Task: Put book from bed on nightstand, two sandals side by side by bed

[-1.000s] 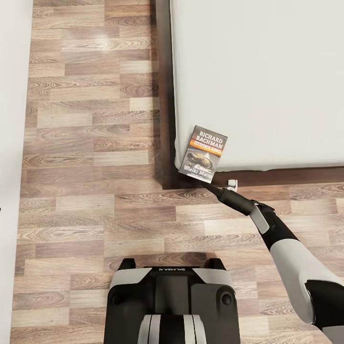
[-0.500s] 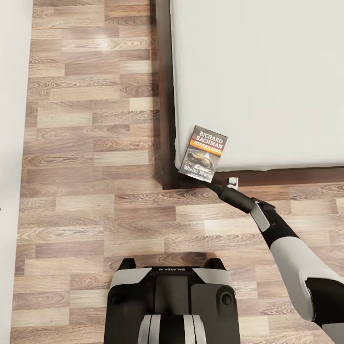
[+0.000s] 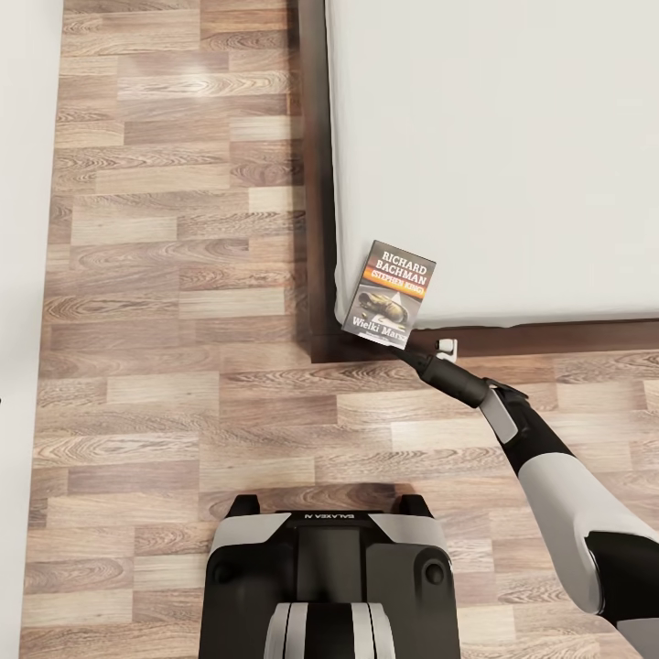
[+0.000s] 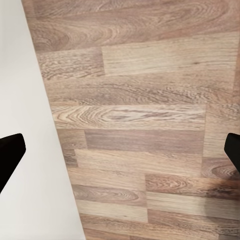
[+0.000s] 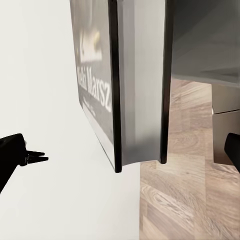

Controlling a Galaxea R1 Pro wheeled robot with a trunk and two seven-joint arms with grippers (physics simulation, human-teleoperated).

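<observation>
The book (image 3: 389,293) lies face up on the near left corner of the bed (image 3: 503,137), its dark cover reading "RICHARD BACHMAN", and its lower edge hangs over the mattress edge. My right gripper (image 3: 423,349) reaches in from the right, just below the book's lower right corner. In the right wrist view the book's near edge (image 5: 140,85) stands between the two wide-apart fingers of the right gripper (image 5: 121,150), which is open and touches nothing. My left gripper (image 4: 121,151) hangs open over bare floor. The sandals and nightstand are out of view.
The bed's dark wooden frame (image 3: 316,183) borders the mattress. Wood plank floor (image 3: 183,275) stretches from the bed to a white wall (image 3: 23,275) on the left. My base (image 3: 329,577) stands on the floor just in front of the bed corner.
My right gripper has crept slightly up and right, closer to the book's lower right corner. The book and the view have stayed put.
</observation>
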